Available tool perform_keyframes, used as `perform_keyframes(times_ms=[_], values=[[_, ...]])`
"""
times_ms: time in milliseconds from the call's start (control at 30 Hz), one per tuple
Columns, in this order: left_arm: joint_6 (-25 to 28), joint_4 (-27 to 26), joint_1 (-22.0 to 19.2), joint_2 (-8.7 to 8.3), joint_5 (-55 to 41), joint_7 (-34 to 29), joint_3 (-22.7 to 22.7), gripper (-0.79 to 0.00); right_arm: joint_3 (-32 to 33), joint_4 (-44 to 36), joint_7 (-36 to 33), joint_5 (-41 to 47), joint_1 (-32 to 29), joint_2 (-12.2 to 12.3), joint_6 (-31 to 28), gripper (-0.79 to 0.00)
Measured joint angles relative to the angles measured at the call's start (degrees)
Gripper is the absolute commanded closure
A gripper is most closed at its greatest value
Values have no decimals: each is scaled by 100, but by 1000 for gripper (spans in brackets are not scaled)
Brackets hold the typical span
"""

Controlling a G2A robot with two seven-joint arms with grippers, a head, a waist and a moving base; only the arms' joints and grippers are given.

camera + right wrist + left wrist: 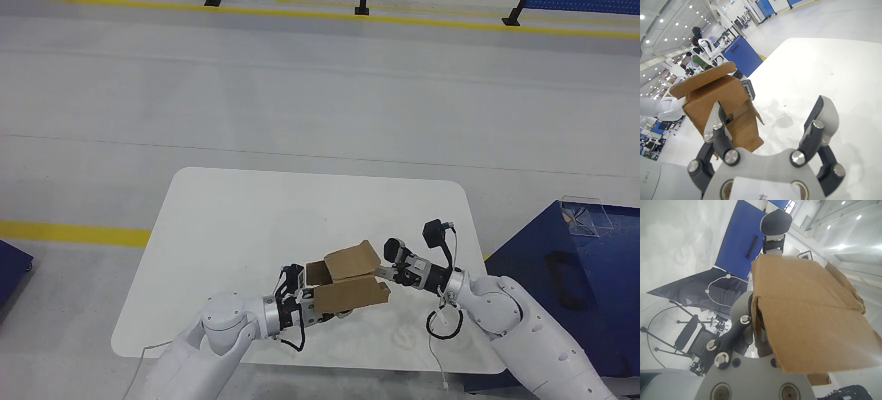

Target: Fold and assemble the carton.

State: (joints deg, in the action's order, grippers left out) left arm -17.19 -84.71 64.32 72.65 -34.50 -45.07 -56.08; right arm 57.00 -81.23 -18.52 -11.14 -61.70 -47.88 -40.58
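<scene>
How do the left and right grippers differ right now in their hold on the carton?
The left gripper is shut on the carton, carrying it clear of the table; the right gripper is wide open and holds nothing. A carton panel covers one side of the left gripper, while the right gripper shows both fingers, one at the carton's open end, one over bare table. Both sit at the carton, at opposite ends.

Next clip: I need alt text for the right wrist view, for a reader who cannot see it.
The right gripper is open, with one finger at the open end of a brown carton and the other out over the white table. The carton is held up off the table, with one flap sticking out loose.
</scene>
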Motion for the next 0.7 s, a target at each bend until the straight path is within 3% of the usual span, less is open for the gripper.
perform_keyframes(times_ms=[467, 700], values=[[232, 75, -6, 1, -61, 424, -177, 0, 481, 193, 66, 72, -89, -11, -185, -785], [384, 43, 122, -9, -189, 762, -377, 0, 729, 135, -224, 187, -282, 33, -381, -785]])
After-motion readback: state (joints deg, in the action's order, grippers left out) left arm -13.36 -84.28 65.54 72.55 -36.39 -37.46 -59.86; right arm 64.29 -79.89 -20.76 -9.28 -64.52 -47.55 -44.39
